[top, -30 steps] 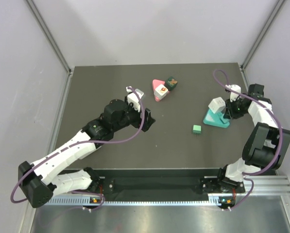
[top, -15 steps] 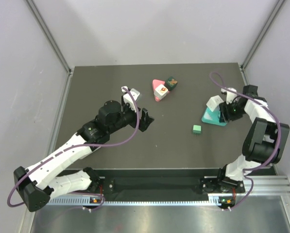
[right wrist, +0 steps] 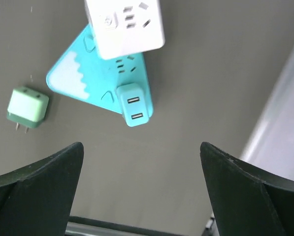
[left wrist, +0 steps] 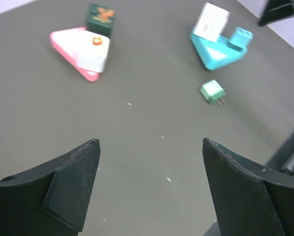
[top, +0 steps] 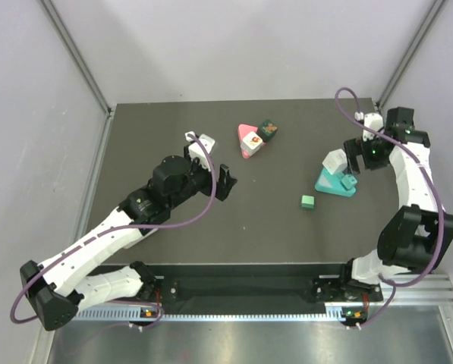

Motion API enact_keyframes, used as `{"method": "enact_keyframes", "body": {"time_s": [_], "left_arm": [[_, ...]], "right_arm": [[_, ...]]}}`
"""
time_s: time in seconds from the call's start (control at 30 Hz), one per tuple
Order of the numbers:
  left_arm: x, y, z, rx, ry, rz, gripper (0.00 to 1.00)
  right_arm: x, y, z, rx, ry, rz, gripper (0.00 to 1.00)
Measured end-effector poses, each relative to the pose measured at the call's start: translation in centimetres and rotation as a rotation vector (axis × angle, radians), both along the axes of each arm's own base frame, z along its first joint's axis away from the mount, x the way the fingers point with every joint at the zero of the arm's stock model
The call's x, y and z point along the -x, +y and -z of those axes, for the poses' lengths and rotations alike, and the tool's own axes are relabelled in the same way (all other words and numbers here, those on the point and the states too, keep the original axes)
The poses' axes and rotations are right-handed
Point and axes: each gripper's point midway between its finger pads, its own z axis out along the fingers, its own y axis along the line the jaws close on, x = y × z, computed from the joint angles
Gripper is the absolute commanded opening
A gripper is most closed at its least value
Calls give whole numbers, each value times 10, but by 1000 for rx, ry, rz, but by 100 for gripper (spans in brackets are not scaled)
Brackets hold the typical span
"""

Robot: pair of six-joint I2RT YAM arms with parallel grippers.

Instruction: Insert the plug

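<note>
Release stage, with left claw (left wrist: 150, 143) and right claw (right wrist: 139, 153) both gaping empty; right claw has just let go of teal charger on teal power strip (right wrist: 70, 78) and is backing away.

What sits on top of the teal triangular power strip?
A white multi-socket adapter and a teal two-port USB charger sit on the teal triangular power strip. The sockets beneath them are covered, so how deeply either is seated cannot be seen.

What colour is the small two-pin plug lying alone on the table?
Light green; the small cube-shaped plug shows best in the right wrist view.
</note>
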Motion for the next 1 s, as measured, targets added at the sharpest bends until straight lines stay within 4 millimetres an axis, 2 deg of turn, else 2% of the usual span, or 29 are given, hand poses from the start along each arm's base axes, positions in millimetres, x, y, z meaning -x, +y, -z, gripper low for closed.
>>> {"method": "enact_keyframes", "body": {"time_s": [0.1, 0.2, 0.33, 0.4, 0.5, 0.6, 0.7, 0.83, 0.93, 1.0], "left_arm": [[-9, 9, -4, -5, -6, -80, 89], [-25, 19, -9, -38, 9, -183, 88], [-54, 38, -6, -112, 45, -329, 82], [-71, 57, 6, -154, 87, -410, 81], [-93, 106, 32, -209, 192, -594, 81], [-97, 161, 51, -198, 294, -813, 80], [-87, 213, 69, -100, 389, -1032, 78], [-49, 276, 110, -1, 576, -1356, 82], [-17, 305, 139, -16, 688, -1552, 84], [2, 323, 159, -41, 748, -1662, 81]], "right_arm": [[-4, 4, -30, 50, -57, 59, 100], [-4, 17, -59, 64, -113, 180, 100], [-18, 49, -102, -128, -211, 327, 100], [-24, 66, -116, -244, -262, 352, 100], [-18, 99, -125, -382, -312, 346, 100], [-7, 132, -130, -473, -331, 289, 100], [-4, 153, -135, -540, -356, 235, 100], [-3, 168, -125, -598, -323, 196, 100], [-1, 178, -117, -640, -289, 162, 100], [1, 185, -112, -664, -263, 139, 100]]}}
